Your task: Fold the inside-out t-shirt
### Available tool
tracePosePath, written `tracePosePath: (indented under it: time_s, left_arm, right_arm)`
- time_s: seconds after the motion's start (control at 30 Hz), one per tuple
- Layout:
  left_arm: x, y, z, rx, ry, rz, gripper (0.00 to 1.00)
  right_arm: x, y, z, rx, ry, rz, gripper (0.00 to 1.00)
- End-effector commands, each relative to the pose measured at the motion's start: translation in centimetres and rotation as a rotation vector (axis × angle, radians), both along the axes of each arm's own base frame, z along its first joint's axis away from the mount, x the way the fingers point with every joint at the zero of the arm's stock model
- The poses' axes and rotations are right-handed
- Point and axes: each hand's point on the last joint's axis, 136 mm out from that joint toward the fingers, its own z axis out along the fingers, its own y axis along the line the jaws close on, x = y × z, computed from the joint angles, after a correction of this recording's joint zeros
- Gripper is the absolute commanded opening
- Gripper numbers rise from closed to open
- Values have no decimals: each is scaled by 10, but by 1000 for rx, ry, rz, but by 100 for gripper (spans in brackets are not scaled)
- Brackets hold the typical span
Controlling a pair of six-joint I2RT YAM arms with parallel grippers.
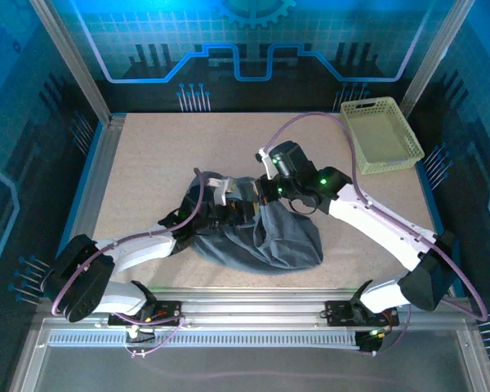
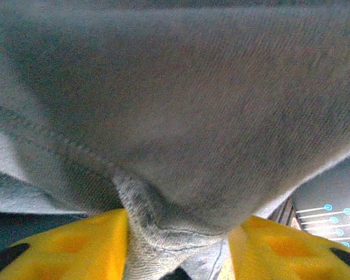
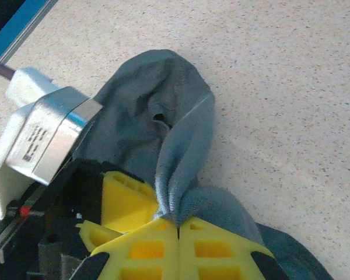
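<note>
Top view: the dark slate-grey soft fabric t-shirt (image 1: 286, 237) lies crumpled in a heap at the middle of the speckled beige table (image 1: 147, 163), nearer the front edge than the back, w/ both arms reaching in over its upper part. The left gripper (image 1: 245, 214) is held up over the heap's upper middle and the right gripper (image 1: 265, 189) is just beside it, at the heap's top edge. The pale yellow-green plastic basket (image 1: 367, 104) stands at the far right corner of the table, well apart from the shirt. Left wrist cam: grey knit w/ a stitched seam hangs across the view, and a bunched fold of it fills the gap betw. the two yellow fingers (image 2: 87, 245), touching both, so we read the left fingers as closing on the cloth w/ a thick wad betw. them. Right wrist cam: the right yellow fingers (image 3: 146, 248) are pressed together at the tips, pinching a thin raised fold of the shirt's edge. The fabric hangs down from that pinch and drapes back onto the table on the far side. The left gripper's yellow finger and silver-white wrist block show close by on the left.
</note>
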Motion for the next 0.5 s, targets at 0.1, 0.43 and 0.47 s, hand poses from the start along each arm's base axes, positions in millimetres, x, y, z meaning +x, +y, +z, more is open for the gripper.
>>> tracePosePath:
  time_s: [0.1,0.43,0.47]
  left_arm:
    - [2,9,0,41,-5,49,28]
    - [3,63,17,218,-85,233,0]
    - [7,78,17,266,-93,296,0]
  right_arm:
    - [6,-3,11,35,-8,-35,0]
    - [30,-17,-21,-135,25,-86,36]
    - [31,-24,-25,-170,27,-98,44]
